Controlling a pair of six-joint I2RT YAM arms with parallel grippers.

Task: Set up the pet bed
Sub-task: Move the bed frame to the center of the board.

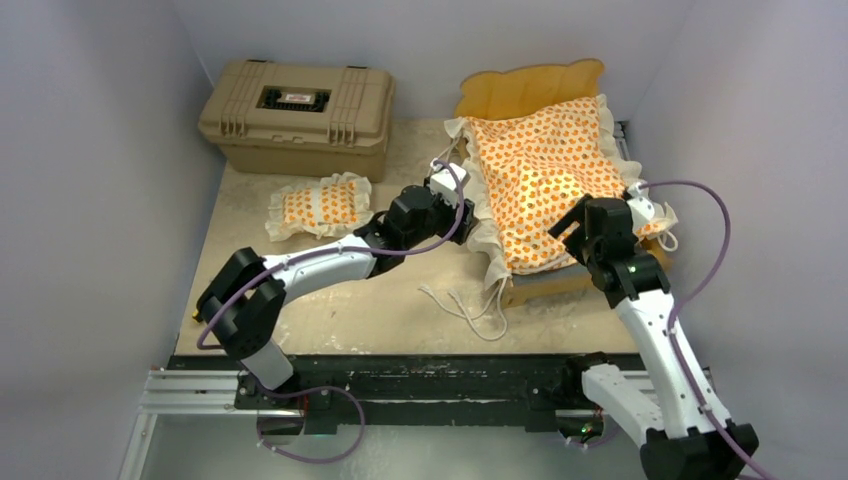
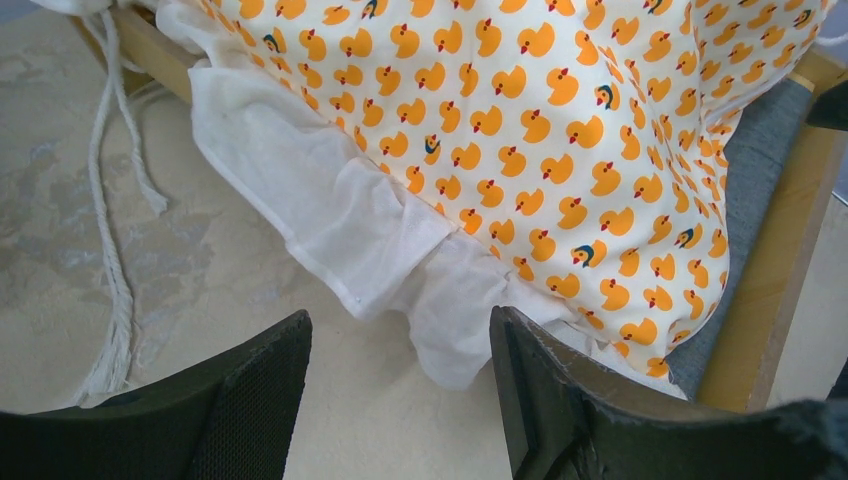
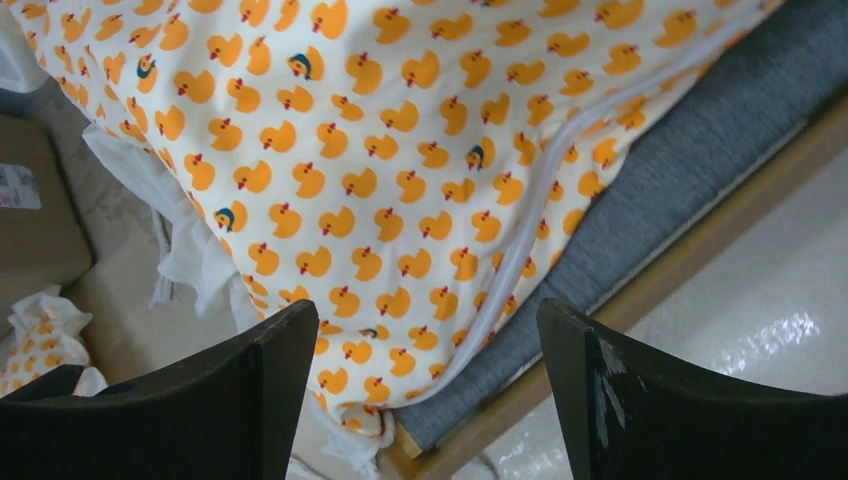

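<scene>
The light-wood bed frame with a scalloped headboard stands at the back right. The duck-patterned mattress cushion lies skewed on it, its white ruffle hanging over the left rail, the grey base bare along the near end. The small matching pillow lies on the table to the left. My left gripper is open and empty beside the ruffle at the bed's left edge. My right gripper is open and empty above the cushion's near right corner.
A tan plastic hard case stands at the back left. White cords trail on the table by the bed's near corner, and also show in the left wrist view. Grey walls close in both sides.
</scene>
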